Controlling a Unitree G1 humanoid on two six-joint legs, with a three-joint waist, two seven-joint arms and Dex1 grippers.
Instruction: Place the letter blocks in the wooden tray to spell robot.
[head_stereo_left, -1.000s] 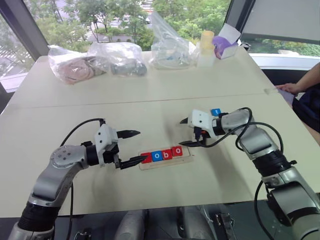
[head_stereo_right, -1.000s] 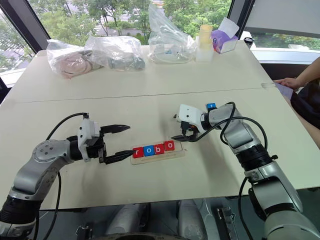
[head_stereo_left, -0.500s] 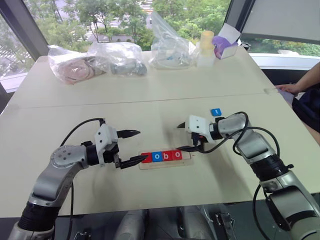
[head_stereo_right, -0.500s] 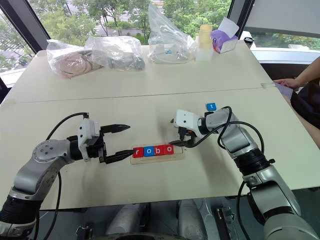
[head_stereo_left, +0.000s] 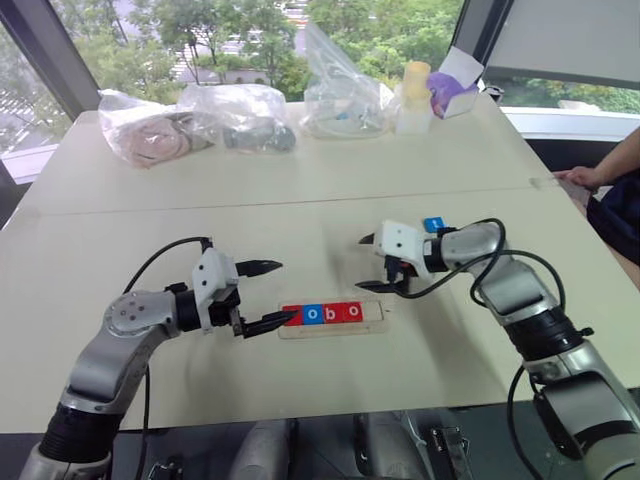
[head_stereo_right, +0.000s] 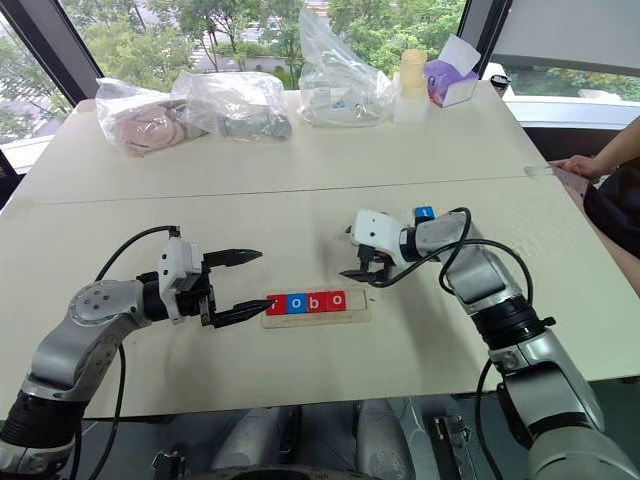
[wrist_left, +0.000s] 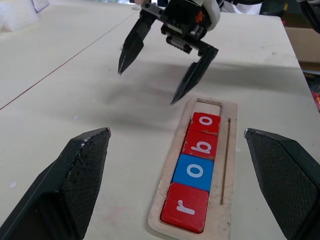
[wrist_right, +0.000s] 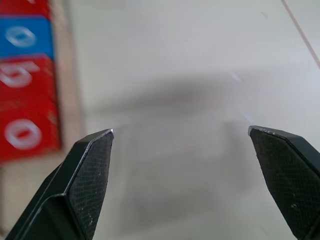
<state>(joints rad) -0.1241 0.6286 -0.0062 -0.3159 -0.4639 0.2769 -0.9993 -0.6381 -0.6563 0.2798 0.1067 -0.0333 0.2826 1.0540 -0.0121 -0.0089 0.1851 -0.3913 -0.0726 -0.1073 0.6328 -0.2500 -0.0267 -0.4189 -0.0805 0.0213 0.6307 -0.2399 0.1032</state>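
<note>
A: What does the wooden tray (head_stereo_left: 332, 318) hold?
B: Four letter blocks (wrist_left: 196, 171) in a row, red r, blue o, red b, red o, touching one another. The slot at the tray's right end is bare.
A: And the fifth block?
B: A blue tile (head_stereo_left: 432, 224) lies flat on the worktop (head_stereo_left: 300, 190), behind the right arm, well apart from the tray.
A: Which way does the tray run?
B: Its long axis runs left to right across the worktop, between the two grippers.
A: The fingers?
B: The left gripper (head_stereo_left: 268, 294) has its fingers spread wide, empty, one tip just beside the r. The right gripper (head_stereo_left: 381, 264) hangs just behind the tray's bare end, fingers apart, gripping nothing
</note>
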